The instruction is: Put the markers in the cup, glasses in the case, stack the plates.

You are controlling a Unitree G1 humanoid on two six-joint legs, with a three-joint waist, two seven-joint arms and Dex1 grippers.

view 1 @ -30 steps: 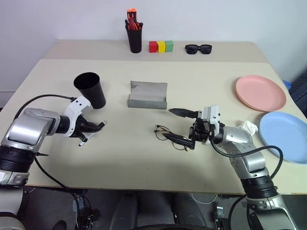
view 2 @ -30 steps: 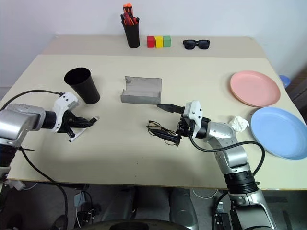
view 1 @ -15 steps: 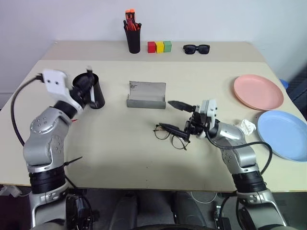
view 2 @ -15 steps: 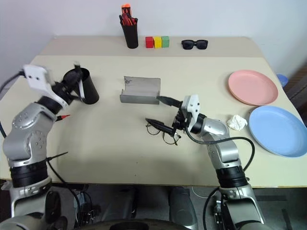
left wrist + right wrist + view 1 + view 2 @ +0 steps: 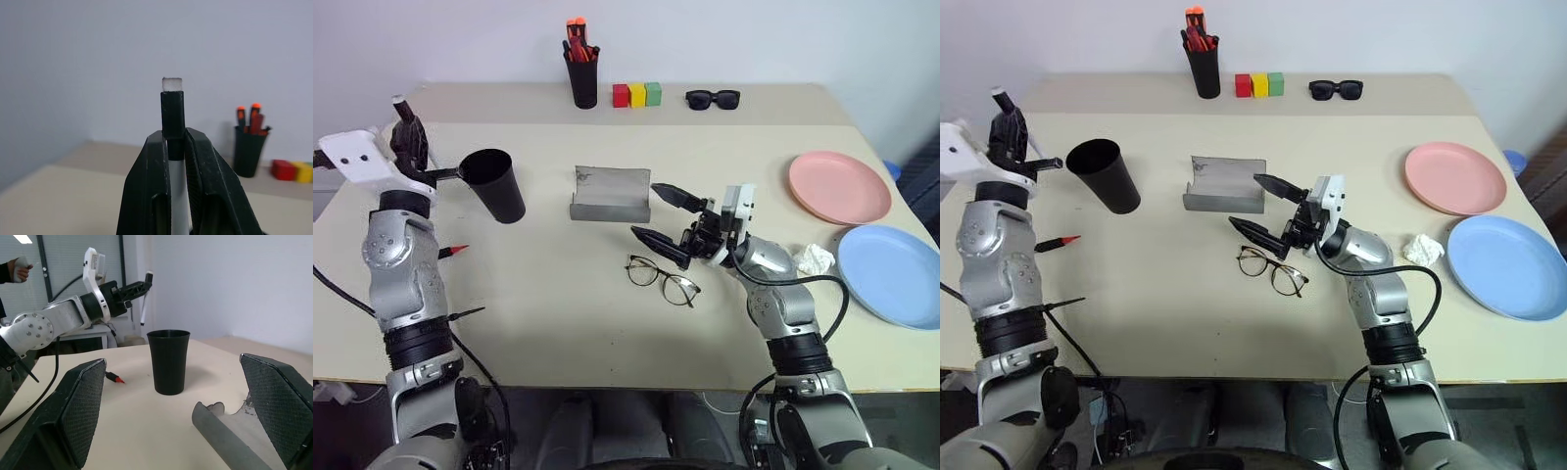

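The white marker (image 5: pixel 175 196) with its black cap is clamped between the fingers of the left gripper (image 5: pixel 408 127), held raised just outside the rim of the black cup (image 5: pixel 495 184). The red marker (image 5: pixel 451 252) lies on the table (image 5: pixel 558 323) below that arm. The right gripper (image 5: pixel 666 220) hangs spread wide and empty above the glasses (image 5: pixel 662 278), the grey case (image 5: pixel 610 193) just beyond its fingertips. The pink plate (image 5: pixel 839 188) and blue plate (image 5: pixel 891 274) sit well off behind its wrist. No writing can be read on anything.
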